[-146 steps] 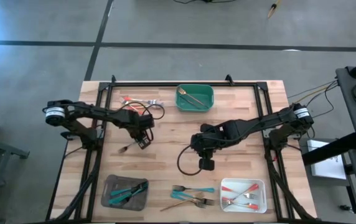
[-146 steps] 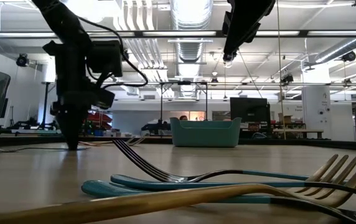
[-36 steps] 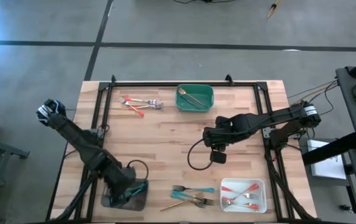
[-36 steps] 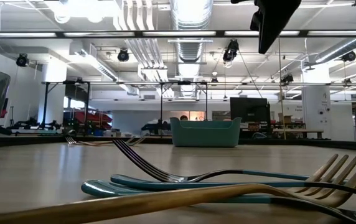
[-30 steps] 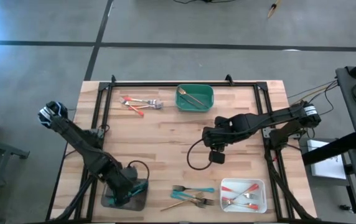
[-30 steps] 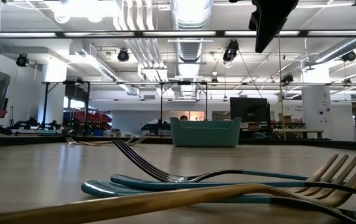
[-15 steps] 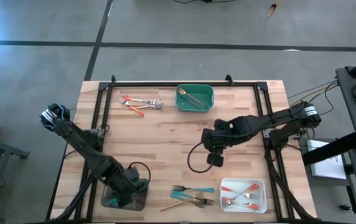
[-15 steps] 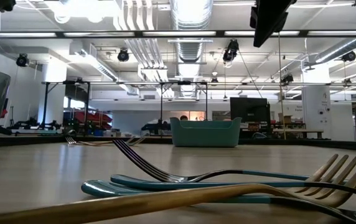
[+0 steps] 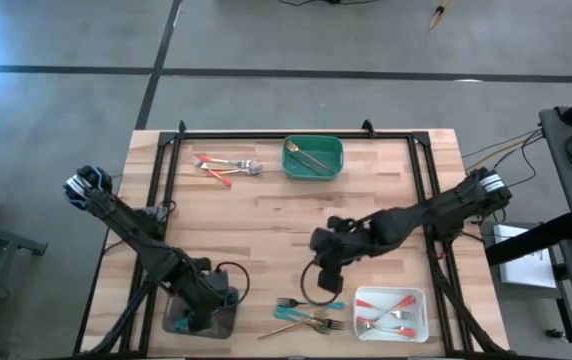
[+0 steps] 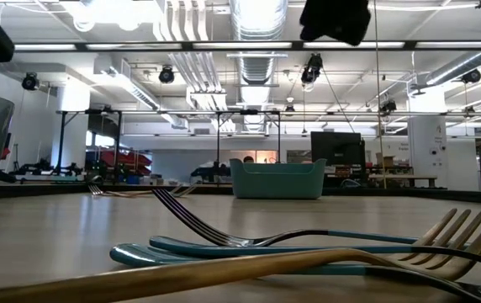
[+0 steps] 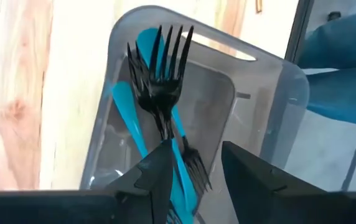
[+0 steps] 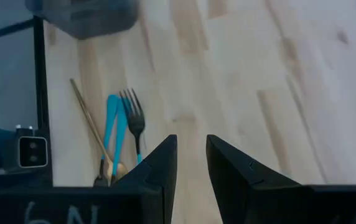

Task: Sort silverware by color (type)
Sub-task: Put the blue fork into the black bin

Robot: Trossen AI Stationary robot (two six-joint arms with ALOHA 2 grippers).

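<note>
The silverware lies in several groups. Teal-handled forks point(image 11: 165, 118) lie in the grey tray point(image 9: 198, 315) at the near left. My left gripper point(image 11: 196, 180) hangs open just above them, one finger on either side of a teal handle. Whether a finger touches that handle I cannot tell. Loose teal forks and a gold fork point(image 9: 311, 315) lie near the front edge, large in the low view point(image 10: 308, 248). My right gripper point(image 9: 328, 282) hovers open over the bare wood just beyond them, with nothing between its fingers point(image 12: 190, 168).
A green tray point(image 9: 313, 158) with a gold piece stands at the far middle. Red-handled pieces point(image 9: 224, 165) lie at the far left. A white tray point(image 9: 390, 312) with red-handled forks sits at the near right. Bare wood spans the table's middle.
My right gripper has barely moved, staying just beyond the loose forks. My left gripper has come toward the near edge to hang over the grey tray.
</note>
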